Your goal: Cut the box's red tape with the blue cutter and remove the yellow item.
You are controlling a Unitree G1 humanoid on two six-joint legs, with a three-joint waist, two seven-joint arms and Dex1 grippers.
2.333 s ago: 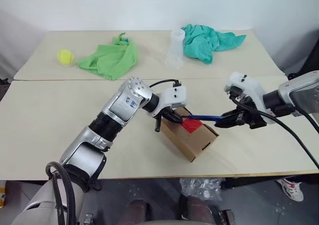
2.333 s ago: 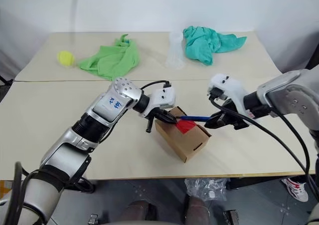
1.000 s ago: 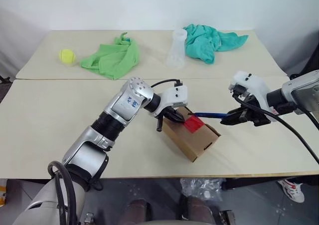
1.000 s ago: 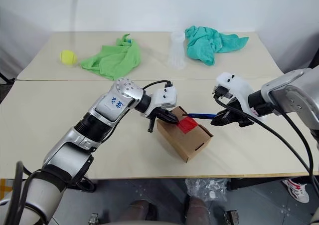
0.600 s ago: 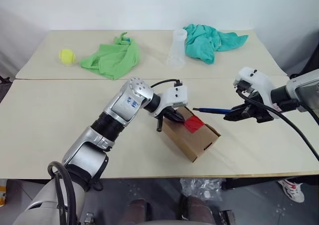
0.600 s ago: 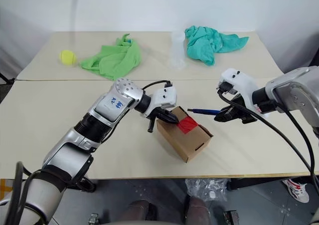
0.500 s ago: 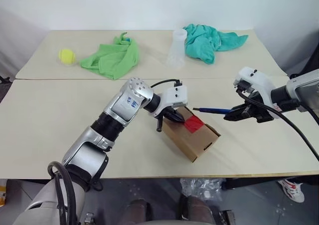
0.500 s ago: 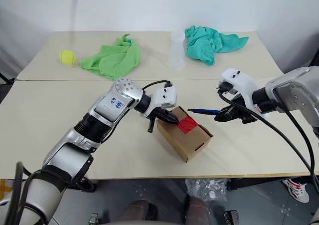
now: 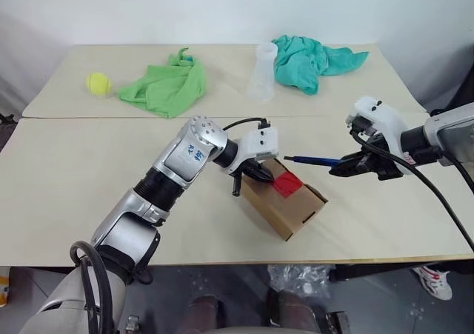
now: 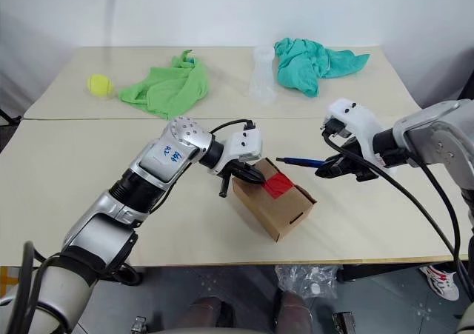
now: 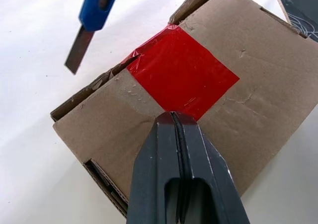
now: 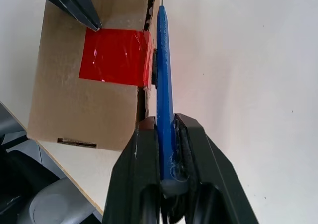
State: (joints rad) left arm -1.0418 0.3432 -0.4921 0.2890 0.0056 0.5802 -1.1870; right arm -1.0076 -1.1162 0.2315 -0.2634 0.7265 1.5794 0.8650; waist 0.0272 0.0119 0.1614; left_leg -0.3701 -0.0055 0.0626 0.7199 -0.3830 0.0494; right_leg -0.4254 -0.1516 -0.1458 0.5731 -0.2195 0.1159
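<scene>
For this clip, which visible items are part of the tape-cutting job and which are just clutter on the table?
Job: box, red tape, blue cutter in the right gripper, left gripper shut, its tip on the box.
Clutter: tennis ball, green cloth, teal cloth, clear cup.

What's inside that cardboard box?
Cannot tell: the box is closed, red tape covering its top seam and the shut left pincer resting there. Its contents are hidden.

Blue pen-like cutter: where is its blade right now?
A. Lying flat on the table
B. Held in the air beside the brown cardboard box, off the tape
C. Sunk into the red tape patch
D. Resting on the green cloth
B: the right gripper is shut on the blue pen-like cutter, whose blade hangs beside the brown cardboard box, clear of the red tape patch.
</scene>
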